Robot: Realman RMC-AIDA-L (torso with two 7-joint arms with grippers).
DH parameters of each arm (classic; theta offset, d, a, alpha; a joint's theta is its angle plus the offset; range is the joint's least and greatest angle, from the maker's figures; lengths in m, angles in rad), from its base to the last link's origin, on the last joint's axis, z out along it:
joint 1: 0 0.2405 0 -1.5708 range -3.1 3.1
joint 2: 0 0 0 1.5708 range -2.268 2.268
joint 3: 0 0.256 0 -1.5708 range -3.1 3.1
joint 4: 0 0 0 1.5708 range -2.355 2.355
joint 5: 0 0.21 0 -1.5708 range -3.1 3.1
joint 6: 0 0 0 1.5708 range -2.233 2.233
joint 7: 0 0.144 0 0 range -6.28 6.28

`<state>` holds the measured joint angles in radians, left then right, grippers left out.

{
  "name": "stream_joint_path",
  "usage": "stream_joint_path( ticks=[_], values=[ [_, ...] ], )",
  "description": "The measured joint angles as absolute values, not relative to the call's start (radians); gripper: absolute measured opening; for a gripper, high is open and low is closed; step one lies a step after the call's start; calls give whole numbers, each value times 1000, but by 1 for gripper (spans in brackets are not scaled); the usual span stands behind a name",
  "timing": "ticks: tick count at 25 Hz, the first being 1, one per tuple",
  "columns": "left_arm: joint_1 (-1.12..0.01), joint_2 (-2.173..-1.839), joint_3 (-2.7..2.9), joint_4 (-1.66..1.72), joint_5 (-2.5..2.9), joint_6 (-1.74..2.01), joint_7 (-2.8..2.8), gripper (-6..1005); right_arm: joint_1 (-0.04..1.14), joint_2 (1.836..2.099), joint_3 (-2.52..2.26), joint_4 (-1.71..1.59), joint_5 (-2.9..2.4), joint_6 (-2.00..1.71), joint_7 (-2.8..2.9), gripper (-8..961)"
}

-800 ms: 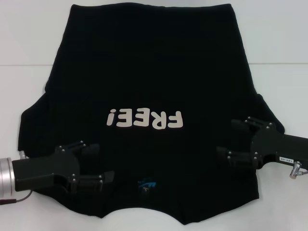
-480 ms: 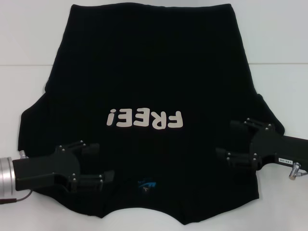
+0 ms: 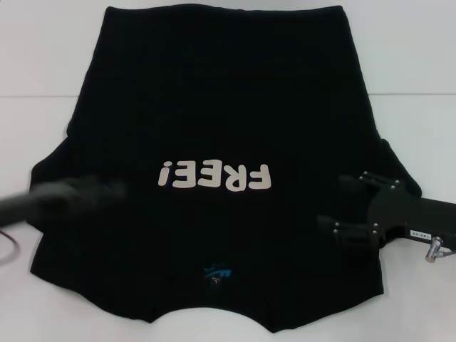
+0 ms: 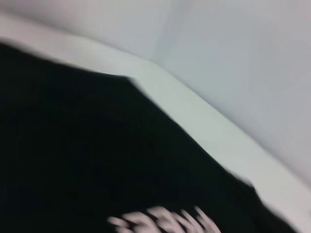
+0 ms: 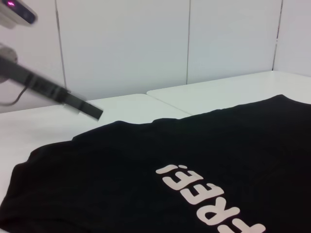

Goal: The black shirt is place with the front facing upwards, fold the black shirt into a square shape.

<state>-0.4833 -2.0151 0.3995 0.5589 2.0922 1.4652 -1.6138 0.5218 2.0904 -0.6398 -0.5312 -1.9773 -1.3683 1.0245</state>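
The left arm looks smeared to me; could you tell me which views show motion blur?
Head view: left gripper is a streak over the black shirt; right gripper is crisp. Left wrist view: blurred throughout. Right wrist view: sharp, except the streaked left arm.

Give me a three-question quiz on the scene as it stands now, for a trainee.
1. True or false: the shirt has already been folded once.
2. Which gripper has its fingers spread over the fabric? A) left gripper B) right gripper
3. Fill in: the white lettering on the shirt reads ____.

Key:
1. False; it lies spread flat on the table.
2. B; the left one is a moving blur over the shirt's left sleeve.
3. FREE!
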Motion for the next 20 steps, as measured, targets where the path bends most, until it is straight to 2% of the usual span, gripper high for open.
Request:
stream_joint_path(
  ticks=[4,7,12,20],
  values=[
    [-497,-1940,336,540,2096,1436,-1933,902,525,2092,-646,-530,-1981,-1368,1035,927],
    [-497,-1914,330,552,2107,1390,-2063,898,526,2093,-648,-527,-1982,-1369,1035,927],
    [-505,-1906,336,563,2211,1241,-2227,891,533,2092,-649,-514,-1983,-1369,1035,927],
    [-525,-1915,382,522,2256,1081,-2239,881,540,2092,-649,-503,-1983,-1368,1035,927]
  ],
)
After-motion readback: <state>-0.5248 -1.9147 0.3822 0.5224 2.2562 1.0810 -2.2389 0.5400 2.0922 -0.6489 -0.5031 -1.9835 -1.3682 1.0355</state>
